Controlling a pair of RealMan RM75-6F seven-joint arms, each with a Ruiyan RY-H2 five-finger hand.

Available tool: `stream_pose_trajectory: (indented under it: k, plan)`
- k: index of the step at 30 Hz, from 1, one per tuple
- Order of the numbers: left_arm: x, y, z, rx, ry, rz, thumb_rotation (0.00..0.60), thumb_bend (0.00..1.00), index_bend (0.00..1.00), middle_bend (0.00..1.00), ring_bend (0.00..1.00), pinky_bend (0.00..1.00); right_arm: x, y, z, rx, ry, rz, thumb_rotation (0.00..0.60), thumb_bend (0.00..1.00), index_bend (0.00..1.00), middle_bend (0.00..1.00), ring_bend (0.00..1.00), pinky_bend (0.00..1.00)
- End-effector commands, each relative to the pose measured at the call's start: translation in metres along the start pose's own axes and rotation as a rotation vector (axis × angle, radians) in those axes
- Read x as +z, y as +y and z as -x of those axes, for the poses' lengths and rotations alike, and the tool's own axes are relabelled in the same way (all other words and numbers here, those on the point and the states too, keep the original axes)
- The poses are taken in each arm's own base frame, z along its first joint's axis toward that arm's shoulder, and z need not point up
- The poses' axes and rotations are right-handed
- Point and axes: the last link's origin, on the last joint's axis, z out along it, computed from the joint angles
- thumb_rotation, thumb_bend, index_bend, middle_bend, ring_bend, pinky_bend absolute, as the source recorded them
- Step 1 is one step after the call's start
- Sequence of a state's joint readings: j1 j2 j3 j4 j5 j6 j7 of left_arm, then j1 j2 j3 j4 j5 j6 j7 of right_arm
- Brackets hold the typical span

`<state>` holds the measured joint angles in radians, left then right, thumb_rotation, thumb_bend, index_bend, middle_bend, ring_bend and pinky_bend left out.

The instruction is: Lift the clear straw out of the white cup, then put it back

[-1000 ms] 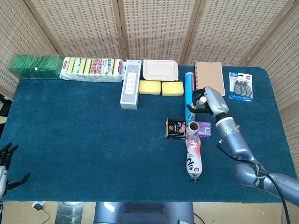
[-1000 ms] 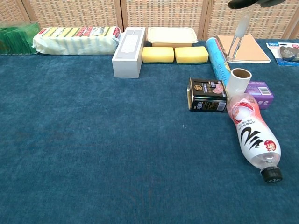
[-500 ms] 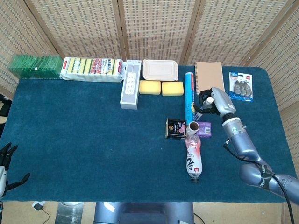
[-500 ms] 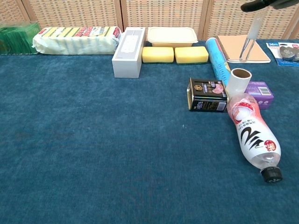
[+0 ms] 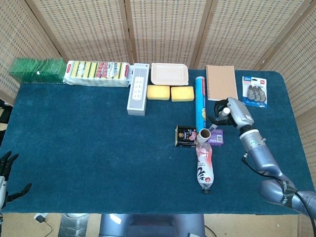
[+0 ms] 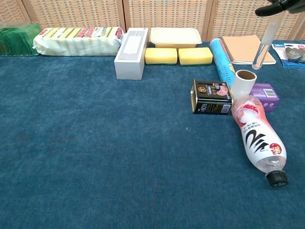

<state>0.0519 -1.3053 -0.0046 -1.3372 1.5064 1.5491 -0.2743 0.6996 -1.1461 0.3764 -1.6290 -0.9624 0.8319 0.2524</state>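
- The right robot hand [image 5: 231,111] sits right of centre in the head view, raised above the blue-covered bench [image 5: 89,148]; its fingers are clamped on the upper end of the clear plastic straw [image 6: 265,45].
- In the chest view the clear plastic straw hangs nearly upright at the upper right of the frame, lower end free in the air, tilted slightly so the tip points down and to the left.
- The small white cylindrical cup [image 6: 244,83] stands right of centre, touching the base end of a pink-labelled plastic bottle [image 6: 257,138] that lies on its side. A black printed tin [image 6: 211,97] lies just beside the cup on its left, and a small purple box [image 6: 266,96] on its right.
- Progress, as a judgement: the straw is fully clear of the cup, so the lift-out step looks complete. The return step is not yet done; the straw tip hangs above and to the right of the cup's open mouth.
- Remaining work, as a judgement: align the tip over the mouth, lower the straw, release.
- The left robot hand [image 5: 7,175] shows at the lower left edge of the head view, fingers apart and holding nothing.
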Motion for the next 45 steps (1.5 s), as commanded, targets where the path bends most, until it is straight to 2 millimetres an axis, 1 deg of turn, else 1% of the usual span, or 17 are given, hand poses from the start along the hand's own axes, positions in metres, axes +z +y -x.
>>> stream_pose_trajectory:
  k: [1,4,12,28,31,45]
  plan:
    - [-0.001,0.000,0.000,-0.002,0.002,0.002,0.600,0.19,0.07,0.00,0.00,0.15,-0.003,0.001,0.005,0.003,-0.012,0.002,0.600,0.40,0.82,1.00,1.00,1.00]
    - [-0.002,-0.001,0.000,-0.003,0.002,0.003,0.600,0.19,0.07,0.00,0.00,0.15,-0.005,0.001,0.007,-0.013,-0.003,0.005,0.600,0.40,0.82,1.00,1.00,1.00]
    - [-0.003,-0.003,-0.001,-0.008,0.007,0.001,0.600,0.19,0.07,0.00,0.00,0.15,-0.006,-0.006,0.013,-0.014,-0.002,0.003,0.600,0.40,0.82,1.00,1.00,1.00]
    - [-0.003,-0.004,-0.002,-0.010,0.011,-0.004,0.600,0.19,0.07,0.00,0.00,0.15,0.002,-0.015,0.027,0.002,-0.027,-0.005,0.600,0.40,0.82,1.00,1.00,1.00]
    - [-0.003,-0.004,-0.002,-0.009,0.012,-0.005,0.600,0.19,0.07,0.00,0.00,0.15,0.004,-0.011,0.032,0.003,-0.036,0.002,0.600,0.40,0.82,1.00,1.00,1.00]
    - [-0.003,-0.002,-0.002,-0.001,0.010,-0.005,0.600,0.19,0.07,0.00,0.00,0.15,0.010,0.000,0.038,0.028,-0.051,0.010,0.600,0.40,0.82,1.00,1.00,1.00]
